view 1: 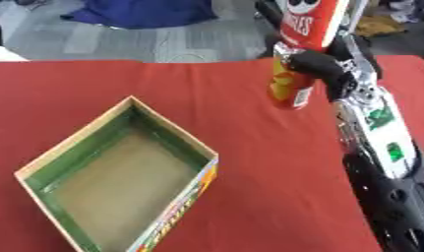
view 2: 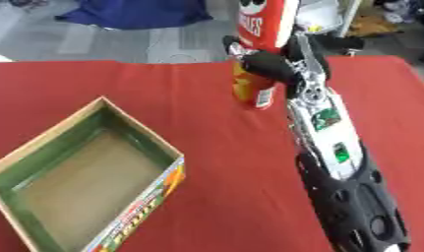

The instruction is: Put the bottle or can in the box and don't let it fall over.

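Note:
My right hand point(view 2: 268, 65) reaches in from the lower right and is held up over the red table point(view 1: 249, 197). Its fingers are curled round the middle of a tall red Pringles can point(view 1: 311, 22), which is upright and runs out of the top of the view. Just below the hand is the can's red and yellow lower end, its base clear of the cloth. The open cardboard box point(view 1: 45, 160), green inside and with nothing in it, lies to the left, apart from the can. My left hand shows in no view.
My right forearm point(view 2: 331, 142), silver and black, covers the right side of the table. Beyond the table's far edge are a grey floor and a blue cloth point(view 1: 142, 12). Bare red cloth lies between the box and the can.

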Robot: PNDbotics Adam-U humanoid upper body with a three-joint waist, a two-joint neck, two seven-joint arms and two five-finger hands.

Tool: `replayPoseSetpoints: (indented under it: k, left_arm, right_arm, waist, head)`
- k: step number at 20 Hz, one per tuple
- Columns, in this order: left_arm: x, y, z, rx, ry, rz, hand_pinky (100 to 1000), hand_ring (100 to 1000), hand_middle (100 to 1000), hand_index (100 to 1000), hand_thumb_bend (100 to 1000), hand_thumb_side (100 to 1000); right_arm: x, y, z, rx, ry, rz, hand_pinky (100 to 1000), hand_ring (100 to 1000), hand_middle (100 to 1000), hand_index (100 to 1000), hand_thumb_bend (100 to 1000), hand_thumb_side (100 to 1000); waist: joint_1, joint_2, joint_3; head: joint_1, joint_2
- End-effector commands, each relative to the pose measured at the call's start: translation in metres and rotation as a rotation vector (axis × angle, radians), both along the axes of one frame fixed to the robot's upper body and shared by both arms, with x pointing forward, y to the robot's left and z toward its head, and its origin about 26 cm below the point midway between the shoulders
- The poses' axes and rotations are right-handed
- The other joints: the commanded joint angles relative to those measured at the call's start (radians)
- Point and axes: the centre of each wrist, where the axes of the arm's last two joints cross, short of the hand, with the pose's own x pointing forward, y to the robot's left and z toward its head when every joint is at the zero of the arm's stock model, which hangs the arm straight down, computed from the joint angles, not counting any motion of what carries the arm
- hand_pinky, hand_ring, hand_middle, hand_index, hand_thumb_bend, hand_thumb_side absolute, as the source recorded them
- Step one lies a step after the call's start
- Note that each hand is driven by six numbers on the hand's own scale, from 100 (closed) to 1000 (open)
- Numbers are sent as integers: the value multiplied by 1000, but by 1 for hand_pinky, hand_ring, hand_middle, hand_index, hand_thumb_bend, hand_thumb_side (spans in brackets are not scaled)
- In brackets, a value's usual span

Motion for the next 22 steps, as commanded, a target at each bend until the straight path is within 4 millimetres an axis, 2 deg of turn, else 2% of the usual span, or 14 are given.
replayPoseSetpoints:
  k: [1, 8, 15, 16, 17, 22]
  left_arm:
    - [-1, 5, 12, 36, -20, -2, 848, 866, 791, 804, 198, 930]
    - [-1, 5, 11, 37, -14, -6, 848, 865, 791, 804, 199, 931]
    - [-1, 5, 11, 34, -15, -7, 848, 863, 789, 804, 200, 929]
    - [-1, 5, 11, 33, -16, -6, 848, 863, 789, 804, 199, 929]
    - [-1, 5, 11, 32, -16, -7, 848, 863, 789, 804, 201, 929]
    - [0, 3, 11, 31, -16, -14, 849, 863, 789, 804, 201, 929]
  right_arm:
    - [-14, 13, 20, -58, -53, 98, 811, 921, 450, 553, 377, 100]
    - [-30, 49, 34, -124, -79, 300, 813, 917, 441, 543, 380, 100]
    - [-43, 85, 35, -168, -64, 498, 815, 913, 434, 536, 380, 100]
    - [-44, 90, 35, -170, -62, 521, 815, 912, 432, 535, 447, 100]
    - [-45, 95, 35, -170, -59, 543, 814, 910, 431, 533, 381, 100]
    - [-49, 122, 29, -191, -37, 636, 814, 906, 431, 532, 387, 100]
  waist:
    - [2, -24, 3]
    - [-5, -34, 9]
    - [-6, -41, 21]
    - [-6, -41, 23]
    - [-6, -41, 24]
    - [-7, -41, 32]
  head:
    - [1, 8]
    - [-2, 17]
    - [-7, 22]
    - [-8, 22]
    - [-10, 21]
    - [-21, 21]
